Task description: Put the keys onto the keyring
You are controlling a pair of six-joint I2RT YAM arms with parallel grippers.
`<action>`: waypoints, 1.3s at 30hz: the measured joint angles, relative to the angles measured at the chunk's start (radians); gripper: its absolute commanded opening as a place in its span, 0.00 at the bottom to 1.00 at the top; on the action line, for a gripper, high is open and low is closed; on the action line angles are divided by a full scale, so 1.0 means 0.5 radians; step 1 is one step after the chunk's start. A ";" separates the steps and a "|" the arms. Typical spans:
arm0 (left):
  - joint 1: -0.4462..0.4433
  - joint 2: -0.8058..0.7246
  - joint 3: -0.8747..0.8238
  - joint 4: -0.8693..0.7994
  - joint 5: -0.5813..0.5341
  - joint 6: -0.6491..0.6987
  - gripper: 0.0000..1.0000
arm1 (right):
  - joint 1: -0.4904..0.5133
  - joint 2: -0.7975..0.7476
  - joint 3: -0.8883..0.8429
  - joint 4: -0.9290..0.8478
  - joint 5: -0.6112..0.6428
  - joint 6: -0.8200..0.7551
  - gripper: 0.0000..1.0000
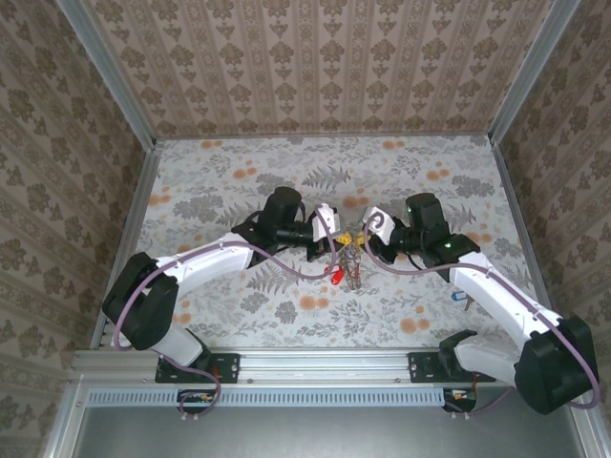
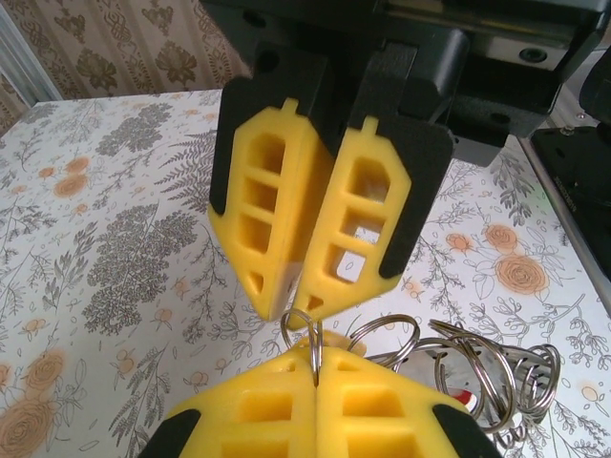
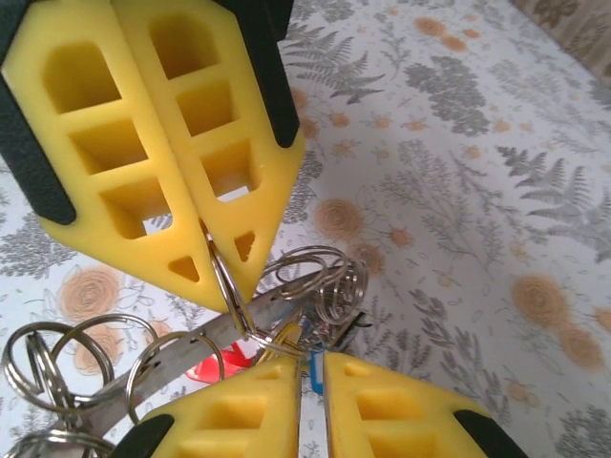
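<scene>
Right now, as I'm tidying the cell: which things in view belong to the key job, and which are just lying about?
Job: keyring; loose blue-tagged key beside the right arm; left pincer, closed on the keyring's small rings; right pincer, slightly open near them.
Just there: floral table; patterned walls; metal rail.

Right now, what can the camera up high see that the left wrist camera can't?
Top camera: the whole left arm and right arm, and a blue-tagged key lying by itself beside the right arm. Left wrist camera: a close look at two pairs of yellow jaws, one nipping a thin wire loop of the keyring, the other slightly open near it. Both: the keyring, its red tag, and the flowery table.
</scene>
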 measured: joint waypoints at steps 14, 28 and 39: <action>-0.001 -0.002 -0.005 0.003 -0.002 -0.014 0.00 | 0.001 -0.092 -0.009 0.111 -0.208 -0.053 0.17; 0.005 -0.053 -0.028 -0.034 -0.040 -0.014 0.00 | 0.000 0.125 -0.005 0.113 -0.188 -0.143 0.12; -0.020 -0.089 -0.030 -0.021 -0.043 -0.013 0.00 | -0.001 -0.040 -0.069 0.109 -0.014 -0.154 0.16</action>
